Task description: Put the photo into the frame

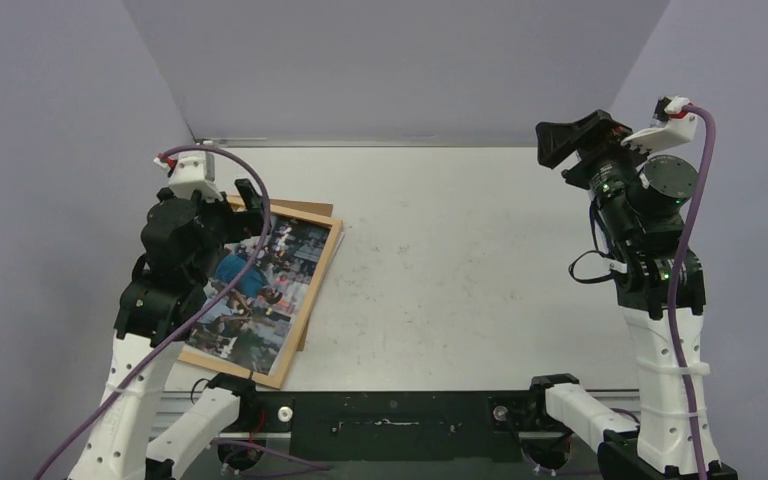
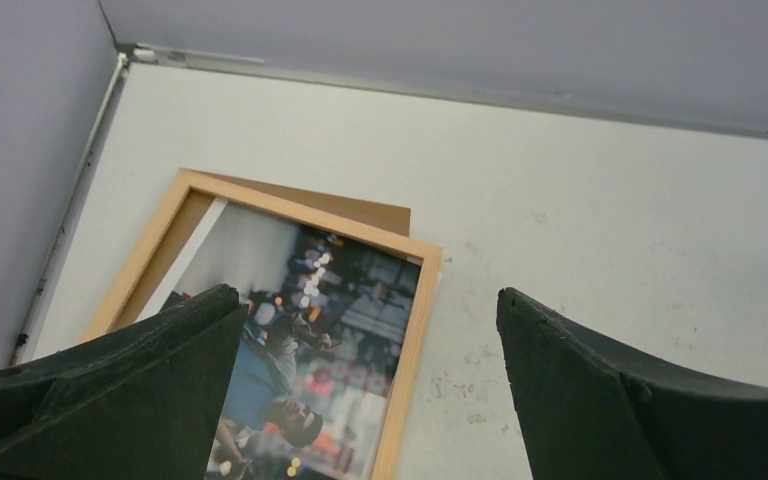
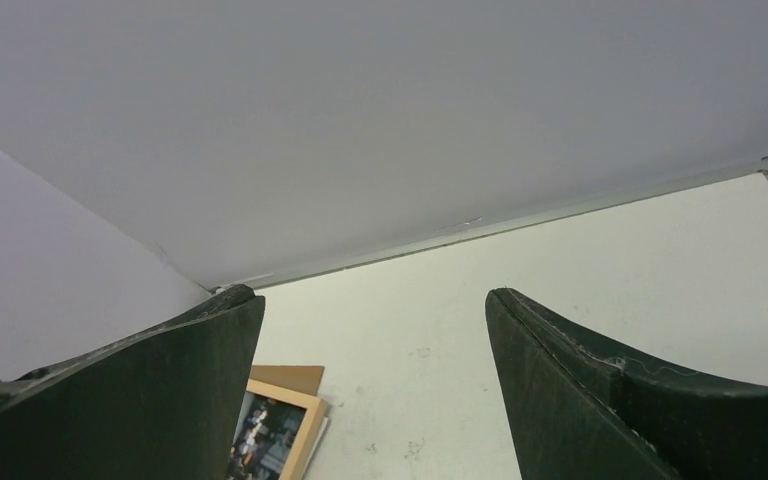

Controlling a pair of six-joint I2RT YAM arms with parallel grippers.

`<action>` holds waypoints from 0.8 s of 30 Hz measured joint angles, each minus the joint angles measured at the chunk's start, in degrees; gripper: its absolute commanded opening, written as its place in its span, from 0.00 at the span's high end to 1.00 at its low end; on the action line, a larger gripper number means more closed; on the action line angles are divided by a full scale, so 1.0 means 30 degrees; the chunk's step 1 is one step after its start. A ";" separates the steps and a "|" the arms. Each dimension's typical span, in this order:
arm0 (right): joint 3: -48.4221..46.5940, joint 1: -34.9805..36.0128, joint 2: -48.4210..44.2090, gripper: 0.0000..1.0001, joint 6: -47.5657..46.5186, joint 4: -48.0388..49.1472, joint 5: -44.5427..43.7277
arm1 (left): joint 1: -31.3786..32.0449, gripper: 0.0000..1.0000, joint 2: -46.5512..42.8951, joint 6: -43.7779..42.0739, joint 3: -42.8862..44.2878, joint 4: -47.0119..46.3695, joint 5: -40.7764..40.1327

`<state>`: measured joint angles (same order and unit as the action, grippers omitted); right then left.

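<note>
The light-wood frame (image 1: 321,288) lies flat at the table's left. The colour photo (image 1: 260,285) shows inside its opening, slightly askew. In the left wrist view a brown gap runs between the photo (image 2: 330,330) and the left rail of the frame (image 2: 415,330). A thin white sliver sticks out by the frame's far right corner. My left gripper (image 1: 243,200) is open and empty, hovering over the frame's far left part; in its own view (image 2: 365,300) the jaws stand wide apart. My right gripper (image 1: 560,140) is open, empty and raised high at the far right. Its wrist view (image 3: 370,295) shows the frame (image 3: 305,435) far off.
A brown backing board (image 1: 305,209) lies under the frame and sticks out at its far end, also in the left wrist view (image 2: 350,208). Grey walls close the table on the left, back and right. The left arm's purple cable (image 1: 260,230) hangs over the photo.
</note>
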<state>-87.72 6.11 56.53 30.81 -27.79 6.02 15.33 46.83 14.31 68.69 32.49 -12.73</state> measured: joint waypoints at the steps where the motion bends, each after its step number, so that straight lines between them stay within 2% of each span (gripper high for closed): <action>1: 0.0197 0.0000 0.0000 0.17 0.0153 0.0015 -0.0007 | 0.0000 0.03 0.0379 0.0007 -0.0022 0.0204 0.0197; 11: 0.3337 0.0204 0.0714 0.24 0.2033 -0.0044 0.0168 | 0.0007 0.03 0.4175 0.1457 -0.1829 0.3577 0.2572; 13: 0.4007 0.0408 0.0933 0.27 0.2426 -0.0051 0.0211 | 0.0007 0.06 0.4532 0.2033 -0.2557 0.4262 0.3147; 20: 0.6156 0.2718 0.2244 0.30 0.3643 -0.0175 0.0087 | 0.0160 0.10 0.6025 0.3570 -0.4488 0.5224 0.5355; 24: 0.6965 0.4371 0.3126 0.32 0.4175 -0.0342 -0.0364 | 0.0357 0.19 0.7227 0.3934 -0.5042 0.5115 0.5974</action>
<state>-66.83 19.22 65.91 43.33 -28.82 4.93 16.40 68.51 26.11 53.56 47.83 5.19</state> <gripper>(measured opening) 0.695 0.865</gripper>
